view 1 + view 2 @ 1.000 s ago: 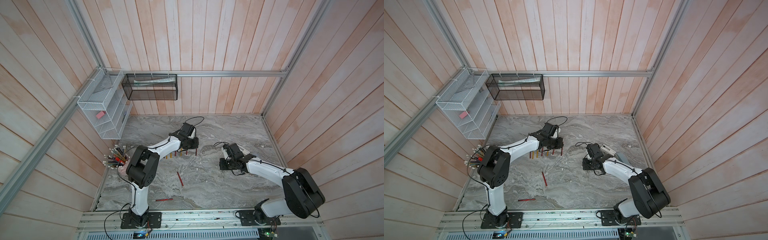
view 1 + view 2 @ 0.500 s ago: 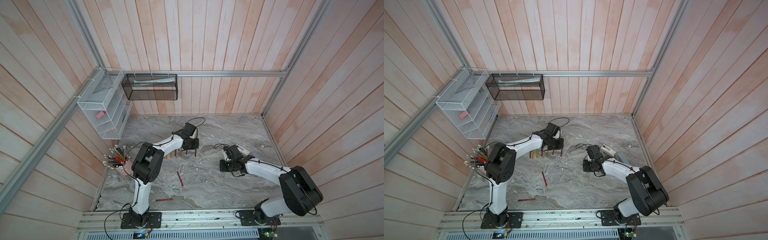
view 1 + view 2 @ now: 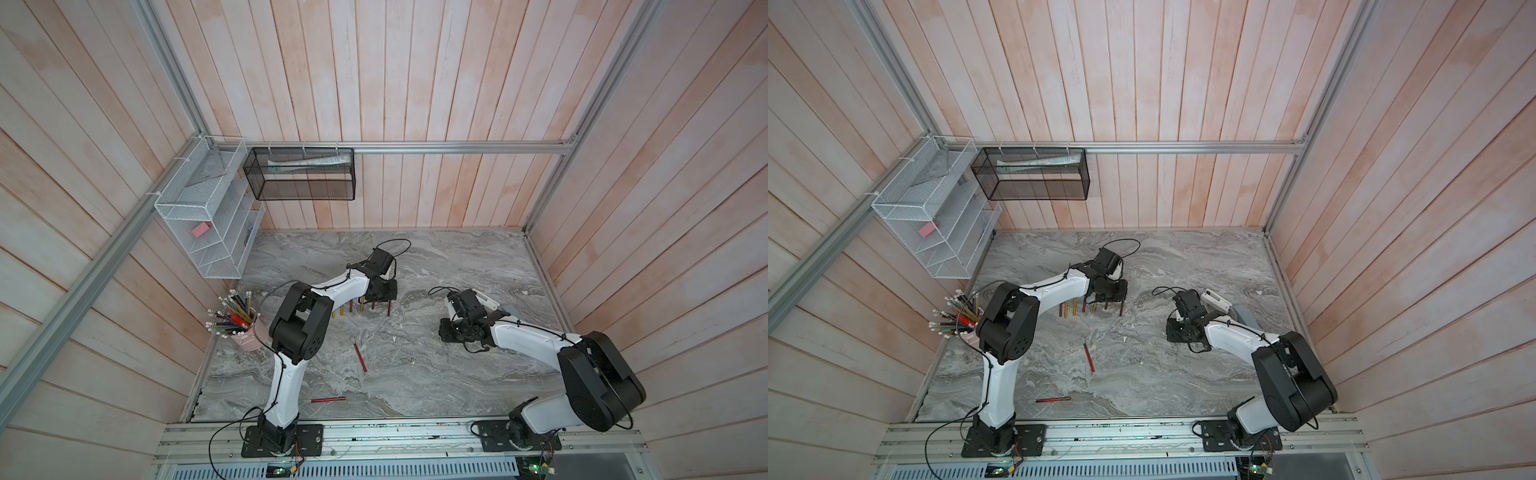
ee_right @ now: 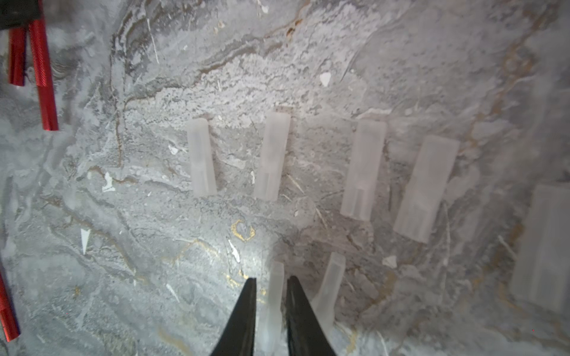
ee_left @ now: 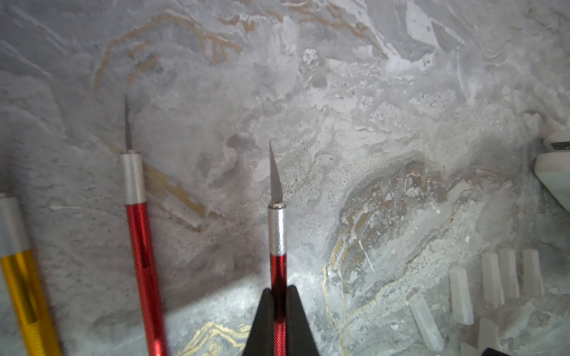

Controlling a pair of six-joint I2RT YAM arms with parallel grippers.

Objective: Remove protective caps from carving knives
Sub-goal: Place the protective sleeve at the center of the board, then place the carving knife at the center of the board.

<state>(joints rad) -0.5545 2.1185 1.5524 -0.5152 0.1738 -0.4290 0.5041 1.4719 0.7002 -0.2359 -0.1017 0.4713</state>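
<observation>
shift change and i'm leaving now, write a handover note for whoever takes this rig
Left gripper: shut on a red knife, blade bare.
Right gripper: open, jaws parted either side of a cap, not pinching it.
Done: six more loose caps lie beside it; the neighbouring red knife in the row of knives is bare too.
Left: set the held knife down. A stray red knife shows a whitish tip, probably still capped; another stray knife I cannot tell.
</observation>
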